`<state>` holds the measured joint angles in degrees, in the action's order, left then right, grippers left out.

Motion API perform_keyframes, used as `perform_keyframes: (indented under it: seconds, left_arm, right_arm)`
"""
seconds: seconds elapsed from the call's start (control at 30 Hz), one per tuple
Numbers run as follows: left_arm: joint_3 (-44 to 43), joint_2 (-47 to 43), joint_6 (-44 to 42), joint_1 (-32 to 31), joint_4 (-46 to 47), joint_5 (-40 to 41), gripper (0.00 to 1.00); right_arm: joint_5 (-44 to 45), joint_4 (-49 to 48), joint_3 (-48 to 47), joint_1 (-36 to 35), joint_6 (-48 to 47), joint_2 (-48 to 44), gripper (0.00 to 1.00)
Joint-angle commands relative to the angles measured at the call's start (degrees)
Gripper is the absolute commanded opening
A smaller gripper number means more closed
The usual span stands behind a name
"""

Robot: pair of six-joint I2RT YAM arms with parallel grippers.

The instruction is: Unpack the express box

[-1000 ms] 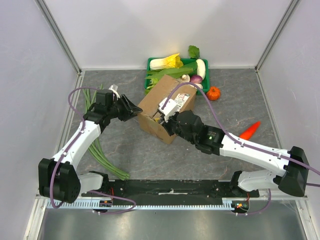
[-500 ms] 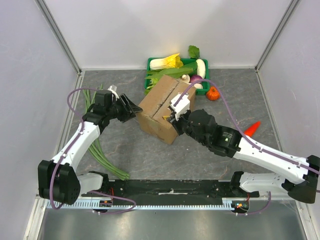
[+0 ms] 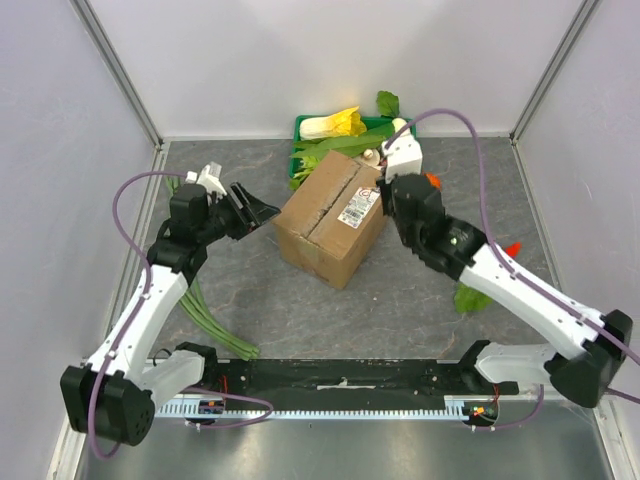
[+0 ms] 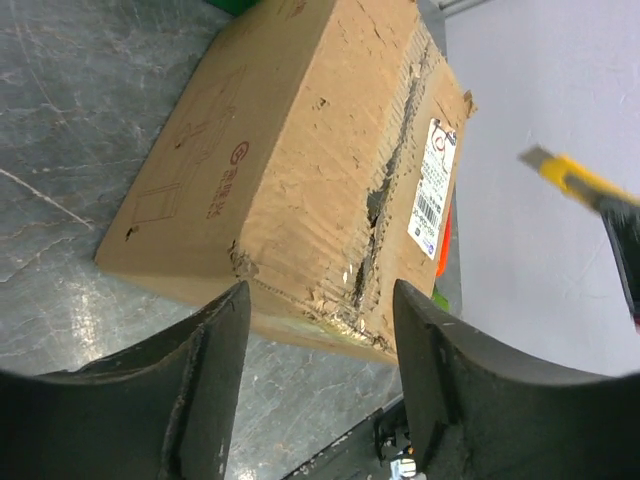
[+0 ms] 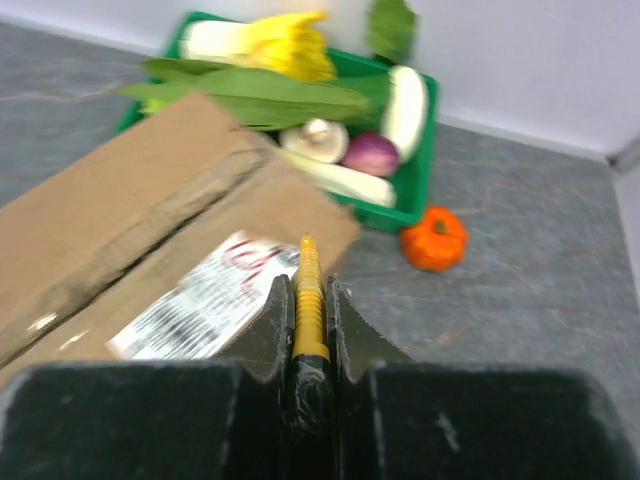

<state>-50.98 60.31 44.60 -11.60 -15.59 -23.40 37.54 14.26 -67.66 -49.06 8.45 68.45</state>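
The express box point(image 3: 325, 218), brown cardboard with a white label point(image 3: 358, 207), stands mid-table with its flaps down. The left wrist view shows a ragged slit along the top seam of the box point(image 4: 290, 160). My left gripper point(image 3: 258, 210) is open and empty, just left of the box, apart from it; its wrist view shows the jaws spread point(image 4: 320, 380). My right gripper point(image 3: 388, 197) hovers over the box's right edge by the label. It is shut on a yellow utility knife point(image 5: 308, 262) that points over the label point(image 5: 205, 295).
A green tray point(image 3: 300, 125) of vegetables stands behind the box, against the back wall. A small orange pumpkin point(image 5: 434, 238) lies to its right. Green onions point(image 3: 190, 295) lie on the left, a carrot point(image 3: 512, 248) and a green leaf point(image 3: 472, 298) on the right.
My right arm has pulled up and back to the right, off the box's top seam, with the knife in it. My left gripper has drawn back a little to the left.
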Motion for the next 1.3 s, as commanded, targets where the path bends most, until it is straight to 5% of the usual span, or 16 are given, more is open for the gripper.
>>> perform_keyframes:
  seconds: [0.0, 0.27, 0.67, 0.83, 1.1, 1.27]
  left_arm:
    - [3.9, -5.7, -1.3, 0.2, -1.1, 7.9, 0.61]
    - [7.3, -7.0, -1.0, 0.2, -3.2, 6.4, 0.54]
    - [9.8, -0.6, 0.5, 0.2, 1.4, -2.3, 0.46]
    - [8.4, 2.0, 0.5, 0.2, -0.7, 1.9, 0.43]
    - [3.7, 1.7, -1.5, 0.3, -7.8, 14.8, 0.44]
    - [3.5, 1.6, -1.6, 0.3, -8.3, 15.8, 0.45]
  right_arm:
    - [-4.5, -1.2, -4.8, 11.1, 2.7, 6.0, 0.0]
    - [-19.7, -0.2, -10.0, 22.3, 3.0, 17.2, 0.0]
    - [-35.4, 1.0, -7.4, 22.8, 0.6, 17.4, 0.0]
    - [-38.9, 1.6, -4.2, 22.7, 3.3, 13.5, 0.0]
    - [-16.0, 2.8, 0.0, 23.3, 7.1, 8.1, 0.0]
    - [-17.7, 1.8, -4.7, 24.5, 6.9, 12.9, 0.0]
